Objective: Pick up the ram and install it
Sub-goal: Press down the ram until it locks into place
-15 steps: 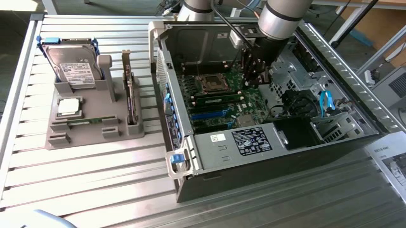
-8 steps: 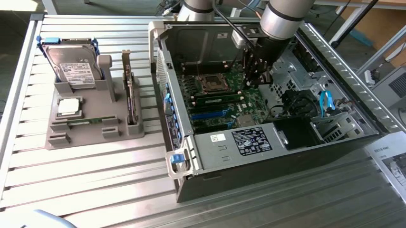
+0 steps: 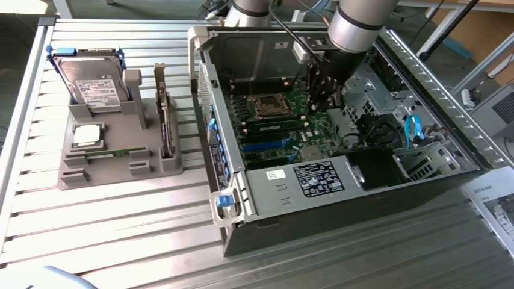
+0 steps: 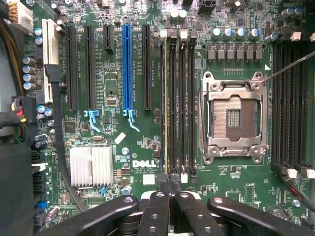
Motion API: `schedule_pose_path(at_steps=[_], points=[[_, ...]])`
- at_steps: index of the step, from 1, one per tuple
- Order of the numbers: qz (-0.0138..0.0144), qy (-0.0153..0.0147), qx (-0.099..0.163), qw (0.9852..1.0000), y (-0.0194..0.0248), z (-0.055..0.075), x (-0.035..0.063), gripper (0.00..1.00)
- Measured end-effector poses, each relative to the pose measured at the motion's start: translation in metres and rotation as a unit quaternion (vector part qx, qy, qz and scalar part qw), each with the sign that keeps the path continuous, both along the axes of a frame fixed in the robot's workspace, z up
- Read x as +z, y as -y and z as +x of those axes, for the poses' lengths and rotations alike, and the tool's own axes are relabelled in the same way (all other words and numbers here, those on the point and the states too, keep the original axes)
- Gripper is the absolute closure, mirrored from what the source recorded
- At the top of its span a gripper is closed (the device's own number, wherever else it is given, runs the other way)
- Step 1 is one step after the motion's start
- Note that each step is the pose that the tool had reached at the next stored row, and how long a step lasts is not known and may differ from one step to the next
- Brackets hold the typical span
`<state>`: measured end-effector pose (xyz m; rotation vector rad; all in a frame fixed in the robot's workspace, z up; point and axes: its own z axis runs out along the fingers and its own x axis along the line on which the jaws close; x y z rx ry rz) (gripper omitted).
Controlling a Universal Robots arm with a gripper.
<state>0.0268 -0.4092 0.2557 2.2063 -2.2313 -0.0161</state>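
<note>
The ram (image 3: 108,154), a thin green stick, stands in a memory slot on the motherboard; another stick lies flat in a groove of the grey holder (image 3: 112,171) on the exterior view's left. My gripper (image 3: 319,108) is right at the end of the ram, lowered inside the open computer case over the motherboard (image 4: 123,64). In the wrist view the gripper (image 4: 170,189) has its fingers pressed together at one end of the memory slots (image 4: 177,103), with nothing visible between them. The slot in line with the fingertips carries a thin yellowish line; the ram sits in it.
The holder also carries a silver hard drive (image 3: 90,84) with blue rails, a square chip (image 3: 86,135) and an upright card (image 3: 165,120). The case walls (image 3: 437,78), the CPU socket (image 4: 235,118), a heatsink (image 4: 91,166) and blue cables (image 3: 413,129) surround the gripper.
</note>
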Motion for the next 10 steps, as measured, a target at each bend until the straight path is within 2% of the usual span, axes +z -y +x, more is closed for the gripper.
schedule_pose_path(at_steps=[10], points=[[-0.0001, 0.0000, 0.000, 1.0000, 0.0000, 0.0000, -0.0102, 0.90]])
